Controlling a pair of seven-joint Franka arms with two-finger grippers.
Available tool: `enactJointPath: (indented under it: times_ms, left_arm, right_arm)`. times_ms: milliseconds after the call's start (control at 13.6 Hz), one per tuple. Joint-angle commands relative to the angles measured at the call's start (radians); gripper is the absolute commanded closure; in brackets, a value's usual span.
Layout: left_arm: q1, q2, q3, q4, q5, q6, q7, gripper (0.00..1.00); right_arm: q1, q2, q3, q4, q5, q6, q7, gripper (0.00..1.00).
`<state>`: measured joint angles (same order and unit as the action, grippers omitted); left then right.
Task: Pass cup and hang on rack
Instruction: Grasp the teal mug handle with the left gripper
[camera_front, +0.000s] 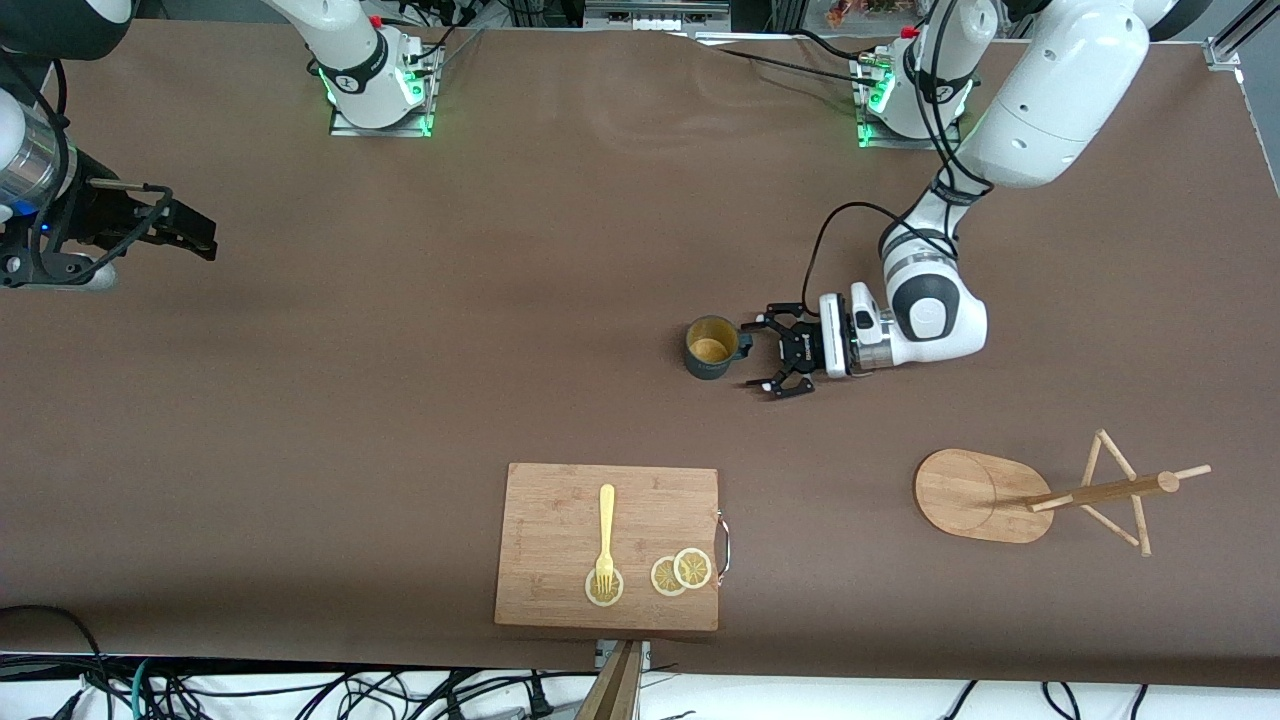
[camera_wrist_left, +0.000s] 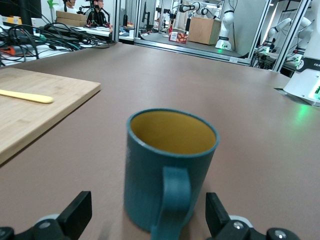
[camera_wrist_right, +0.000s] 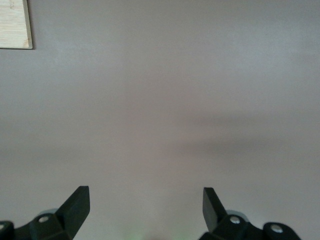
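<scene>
The dark teal cup with a mustard-yellow inside stands upright on the brown table, its handle turned toward my left gripper. That gripper is open and low, its fingers on either side of the handle without touching it. In the left wrist view the cup stands between the open fingers. The wooden rack stands nearer the front camera, toward the left arm's end. My right gripper is open and empty, waiting over the table at the right arm's end; its wrist view shows only bare table between its fingers.
A wooden cutting board lies near the front edge, with a yellow fork and lemon slices on it. Its corner also shows in the left wrist view and the right wrist view.
</scene>
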<state>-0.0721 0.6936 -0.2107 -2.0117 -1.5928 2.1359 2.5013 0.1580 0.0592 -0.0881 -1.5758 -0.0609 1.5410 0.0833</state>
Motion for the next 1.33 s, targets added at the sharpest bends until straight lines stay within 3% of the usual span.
enactJointPath:
  times_ms: [0,74,148,221,516,885,1033,1254]
  left_arm:
    - [-0.008,-0.006,0.004,-0.025,-0.03,-0.002,0.077,0.25]
    - [-0.006,-0.002,0.004,-0.024,-0.032,-0.001,0.094,0.58]
    - [-0.006,0.0,0.004,-0.022,-0.042,-0.001,0.096,0.85]
    - [-0.006,-0.002,0.004,-0.022,-0.045,-0.002,0.096,1.0]
    - [0.0,-0.002,0.004,-0.016,-0.046,-0.019,0.079,1.0]
    - [0.006,-0.071,0.007,-0.016,-0.009,-0.031,-0.241,1.0]
    - [0.017,-0.118,0.01,-0.015,0.103,-0.034,-0.396,1.0]
    - [0.108,-0.216,0.01,-0.074,0.259,-0.085,-0.476,1.0]
  right_arm:
    - [-0.003,0.005,0.011,0.025,-0.019,-0.002,-0.014,0.0]
    - [-0.003,0.01,0.011,0.026,-0.014,-0.002,-0.001,0.0]
    - [0.0,0.01,0.013,0.026,-0.014,-0.004,0.0,0.0]
    - [0.008,0.01,0.013,0.026,-0.014,-0.005,0.0,0.0]
    - [0.006,0.007,0.011,0.02,0.015,-0.016,0.007,0.0]
    - [0.002,0.005,-0.004,0.017,0.075,-0.015,0.012,0.0]
    - [0.002,0.005,-0.004,0.017,0.075,-0.01,0.012,0.0]
    - [0.0,0.005,-0.007,0.017,0.076,-0.009,0.012,0.0]
